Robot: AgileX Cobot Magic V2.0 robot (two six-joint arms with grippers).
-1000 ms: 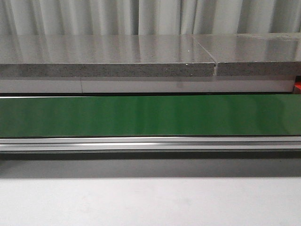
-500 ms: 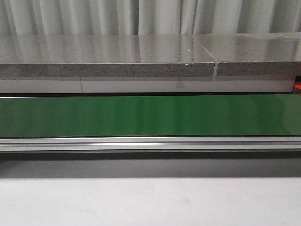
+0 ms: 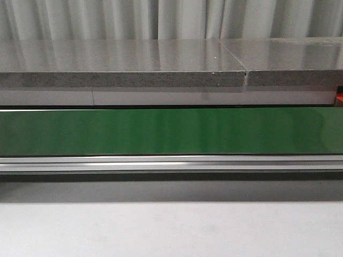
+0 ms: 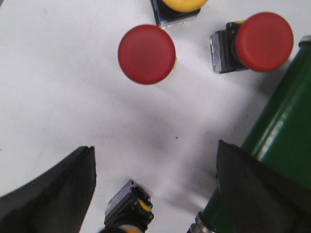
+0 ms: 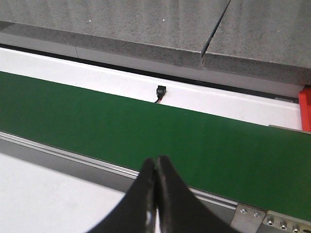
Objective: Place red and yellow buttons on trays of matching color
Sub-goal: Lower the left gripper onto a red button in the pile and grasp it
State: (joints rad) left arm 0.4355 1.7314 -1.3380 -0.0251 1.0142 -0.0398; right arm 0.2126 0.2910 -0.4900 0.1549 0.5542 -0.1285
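In the left wrist view two red buttons lie on the white table: one (image 4: 146, 54) seen cap-on, the other (image 4: 257, 42) on its side with its grey base showing. A yellow button (image 4: 177, 8) is cut by the frame edge beyond them. Another yellow button (image 4: 129, 212) lies between the wide-apart fingers of my left gripper (image 4: 155, 162), which is open and touches nothing. My right gripper (image 5: 156, 159) is shut and empty, hanging over the rail in front of the green conveyor belt (image 5: 146, 126). A red tray shows in part at the right edge, behind the belt.
The green belt (image 3: 171, 131) runs across the front view, with a metal rail (image 3: 171, 162) in front and a grey stone counter (image 3: 123, 61) behind. The belt's end roller (image 4: 272, 145) stands close beside the left gripper. A small black connector (image 5: 160, 92) sits behind the belt.
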